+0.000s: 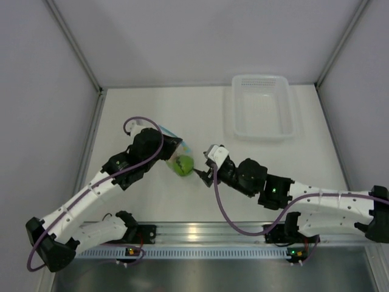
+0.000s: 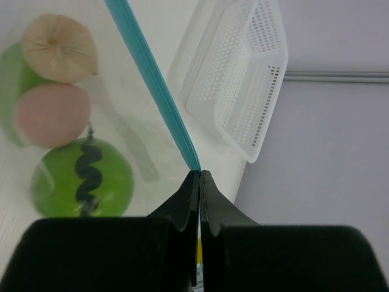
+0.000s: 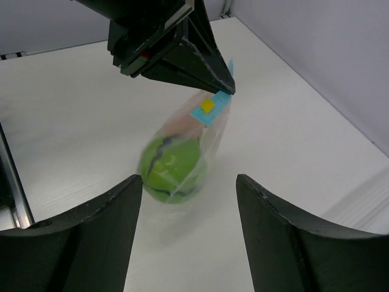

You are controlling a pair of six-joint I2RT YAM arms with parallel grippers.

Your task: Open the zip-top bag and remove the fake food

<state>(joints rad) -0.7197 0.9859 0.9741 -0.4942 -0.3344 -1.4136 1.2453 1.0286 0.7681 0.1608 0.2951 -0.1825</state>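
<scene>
The zip-top bag (image 1: pixel 177 153) hangs from my left gripper (image 1: pixel 172 143), which is shut on its light blue zip strip (image 2: pixel 152 79). Inside the bag lie a round green ball with a dark zigzag (image 2: pixel 82 179), a peach piece (image 2: pixel 51 115), a beige piece (image 2: pixel 59 47) and a lime-green piece (image 2: pixel 11 73). In the right wrist view the bag (image 3: pixel 200 131) dangles just over the table, with the green ball (image 3: pixel 170 167) at its bottom. My right gripper (image 1: pixel 202 174) is open and empty, close to the bag's right, its jaws (image 3: pixel 188 182) wide apart facing it.
A white translucent basket (image 1: pixel 234 109) stands at the back right and also shows in the left wrist view (image 2: pixel 243 91). White walls close in the table on the left, back and right. A metal rail runs along the near edge.
</scene>
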